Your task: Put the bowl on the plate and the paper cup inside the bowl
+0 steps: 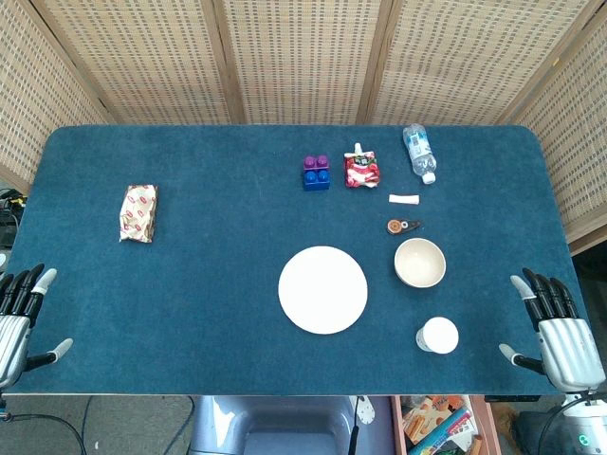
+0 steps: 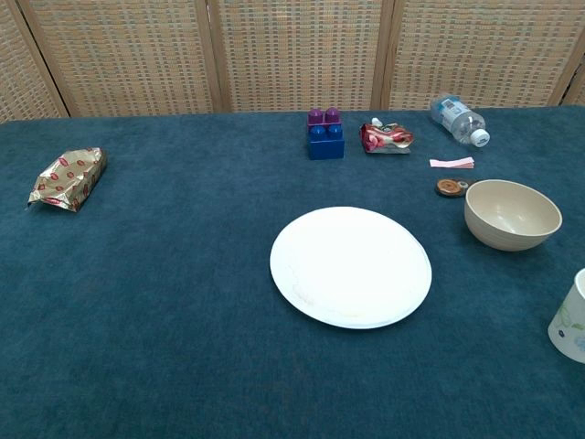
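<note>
At the near edge of the blue desk (image 1: 190,284) the left hand (image 1: 19,318) sits over the left corner with its fingers spread and nothing in them, and the right hand (image 1: 555,327) sits over the right corner the same way, fingers apart and empty; both show only in the head view. Nearest on the desk's right side stands the paper cup (image 1: 437,335), upright and white, well apart from the right hand and partly cut off at the edge of the chest view. A little further in and to the left lies the white plate (image 1: 322,289), bare, near the middle of the desk. Just right of the plate and beyond the cup sits the beige bowl (image 1: 419,262), upright, empty and apart from the plate. Just behind the bowl lies a small brown round object (image 1: 398,226), then a pink slip (image 1: 404,199). Further back are a stack of blue and purple blocks (image 1: 317,172), a red pouch (image 1: 360,171) beside it, and a plastic bottle (image 1: 418,152) lying on its side to the right. Far to the left lies a gold snack packet (image 1: 137,213).
</note>
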Robot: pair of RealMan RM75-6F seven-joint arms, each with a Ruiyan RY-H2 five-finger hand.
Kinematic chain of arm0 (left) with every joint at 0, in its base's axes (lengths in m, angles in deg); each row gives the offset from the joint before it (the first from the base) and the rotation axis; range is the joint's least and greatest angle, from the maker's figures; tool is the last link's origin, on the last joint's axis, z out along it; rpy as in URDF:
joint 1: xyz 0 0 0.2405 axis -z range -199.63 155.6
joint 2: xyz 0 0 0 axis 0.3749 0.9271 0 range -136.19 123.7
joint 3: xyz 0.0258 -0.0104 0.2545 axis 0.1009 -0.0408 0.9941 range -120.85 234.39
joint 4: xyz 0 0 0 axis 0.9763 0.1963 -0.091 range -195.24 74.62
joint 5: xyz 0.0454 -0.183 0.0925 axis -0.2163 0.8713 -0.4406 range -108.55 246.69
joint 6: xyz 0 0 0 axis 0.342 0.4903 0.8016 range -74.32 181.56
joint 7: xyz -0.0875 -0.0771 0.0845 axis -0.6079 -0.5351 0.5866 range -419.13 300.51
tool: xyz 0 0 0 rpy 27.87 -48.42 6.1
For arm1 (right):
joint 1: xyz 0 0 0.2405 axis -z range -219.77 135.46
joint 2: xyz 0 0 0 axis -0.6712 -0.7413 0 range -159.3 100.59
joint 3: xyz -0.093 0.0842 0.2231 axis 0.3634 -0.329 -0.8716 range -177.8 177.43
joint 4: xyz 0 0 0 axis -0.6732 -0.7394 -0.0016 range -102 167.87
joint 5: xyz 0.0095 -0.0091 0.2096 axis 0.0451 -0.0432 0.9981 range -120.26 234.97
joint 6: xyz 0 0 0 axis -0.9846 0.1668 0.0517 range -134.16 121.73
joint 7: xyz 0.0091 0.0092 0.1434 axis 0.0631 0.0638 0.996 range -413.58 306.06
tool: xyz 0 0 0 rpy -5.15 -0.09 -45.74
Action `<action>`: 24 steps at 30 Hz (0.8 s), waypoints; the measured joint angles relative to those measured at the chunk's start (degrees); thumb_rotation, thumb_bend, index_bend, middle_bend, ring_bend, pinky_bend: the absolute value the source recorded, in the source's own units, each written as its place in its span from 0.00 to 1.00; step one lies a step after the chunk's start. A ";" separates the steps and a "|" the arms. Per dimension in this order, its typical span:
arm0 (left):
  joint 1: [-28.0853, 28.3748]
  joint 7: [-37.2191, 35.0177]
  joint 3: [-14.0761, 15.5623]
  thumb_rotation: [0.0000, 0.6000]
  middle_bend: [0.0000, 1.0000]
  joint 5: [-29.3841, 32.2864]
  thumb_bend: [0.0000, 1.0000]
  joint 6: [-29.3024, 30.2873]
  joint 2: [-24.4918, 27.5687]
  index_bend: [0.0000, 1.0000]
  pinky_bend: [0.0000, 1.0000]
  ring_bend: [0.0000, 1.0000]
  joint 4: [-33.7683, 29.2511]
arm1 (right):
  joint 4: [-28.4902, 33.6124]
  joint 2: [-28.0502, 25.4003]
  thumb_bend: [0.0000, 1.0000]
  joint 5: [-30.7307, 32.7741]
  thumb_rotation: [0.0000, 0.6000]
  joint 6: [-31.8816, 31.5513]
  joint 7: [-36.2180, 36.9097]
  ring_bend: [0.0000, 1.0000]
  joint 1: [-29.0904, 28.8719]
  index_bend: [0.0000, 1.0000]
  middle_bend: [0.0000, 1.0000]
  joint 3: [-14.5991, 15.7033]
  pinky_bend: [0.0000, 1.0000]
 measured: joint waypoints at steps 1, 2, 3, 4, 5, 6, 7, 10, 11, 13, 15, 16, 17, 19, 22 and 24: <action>-0.03 0.07 0.01 1.00 0.00 -0.06 0.00 0.01 0.00 0.00 0.00 0.00 0.00 | -0.04 0.00 0.00 0.06 1.00 0.01 0.10 0.00 0.04 0.00 0.00 0.03 0.00; -0.04 0.16 0.05 1.00 0.00 -0.06 0.00 -0.06 0.01 0.00 0.00 0.00 0.01 | -0.05 -0.01 0.00 0.09 1.00 0.01 0.17 0.00 0.07 0.00 0.00 0.04 0.00; -0.05 0.30 0.15 1.00 0.00 -0.06 0.00 -0.20 0.04 0.00 0.00 0.00 0.03 | -0.07 -0.03 0.00 0.10 1.00 -0.06 0.24 0.00 0.11 0.00 0.00 0.05 0.00; -0.05 0.35 0.21 1.00 0.00 -0.07 0.00 -0.30 0.05 0.00 0.00 0.00 0.03 | -0.09 -0.04 0.00 0.08 1.00 -0.11 0.25 0.00 0.13 0.00 0.00 0.05 0.00; -0.04 0.41 0.25 1.00 0.00 -0.10 0.00 -0.35 0.04 0.00 0.00 0.00 0.05 | -0.12 -0.04 0.00 0.05 1.00 -0.14 0.24 0.00 0.16 0.00 0.00 0.08 0.00; -0.02 0.49 0.23 1.00 0.00 -0.11 0.00 -0.36 0.02 0.00 0.00 0.00 0.07 | -0.13 -0.04 0.00 0.04 1.00 -0.11 0.23 0.00 0.16 0.00 0.00 0.11 0.00; -0.02 0.52 0.21 1.00 0.00 -0.09 0.00 -0.38 0.00 0.00 0.00 0.00 0.07 | -0.14 -0.03 0.00 0.04 1.00 -0.01 0.21 0.00 0.15 0.00 0.00 0.13 0.00; 0.00 0.48 0.14 1.00 0.00 0.03 0.00 -0.43 -0.05 0.00 0.00 0.00 0.09 | -0.15 0.01 0.00 0.24 1.00 0.62 0.20 0.00 -0.08 0.00 0.00 0.14 0.00; 0.03 0.53 0.11 1.00 0.00 0.11 0.00 -0.48 -0.07 0.00 0.00 0.00 0.10 | -0.15 0.00 0.00 0.31 1.00 0.97 0.22 0.00 -0.25 0.01 0.00 0.11 0.00; 0.16 0.75 0.01 1.00 0.00 0.29 0.00 -0.75 -0.16 0.00 0.00 0.00 0.11 | -0.24 -0.04 0.00 0.42 1.00 2.19 0.30 0.00 -0.97 0.04 0.00 -0.01 0.00; 0.38 1.33 -0.17 1.00 0.00 0.62 0.00 -1.12 -0.33 0.00 0.00 0.00 0.14 | -0.64 -0.15 0.00 0.34 1.00 4.23 0.68 0.00 -2.23 0.05 0.00 -0.11 0.00; 0.48 1.58 -0.27 1.00 0.00 0.86 0.00 -1.34 -0.43 0.00 0.00 0.00 0.15 | -0.85 -0.23 0.00 0.26 1.00 5.37 1.08 0.00 -2.92 0.05 0.00 -0.15 0.00; 0.57 1.77 -0.37 1.00 0.00 1.18 0.00 -1.56 -0.54 0.00 0.00 0.00 0.16 | -1.10 -0.31 0.00 0.16 1.00 6.66 1.68 0.00 -3.74 0.06 0.00 -0.20 0.00; 0.79 2.36 -0.63 1.00 0.00 2.06 0.00 -2.13 -0.79 0.00 0.00 0.00 0.20 | -2.04 -0.40 0.00 -0.19 1.00 9.93 3.24 0.00 -6.17 0.09 0.00 -0.47 0.00; 1.06 3.11 -1.08 1.00 0.00 3.25 0.00 -2.72 -1.15 0.00 0.00 0.00 0.11 | -4.69 0.13 0.00 -1.02 1.00 14.40 4.30 0.00 -10.38 0.13 0.00 -1.17 0.00; 1.23 3.51 -1.31 1.00 0.00 3.73 0.00 -3.06 -1.35 0.00 0.00 0.00 -0.30 | -7.44 1.09 0.00 -1.67 1.00 17.40 4.30 0.00 -13.33 0.15 0.00 -1.72 0.00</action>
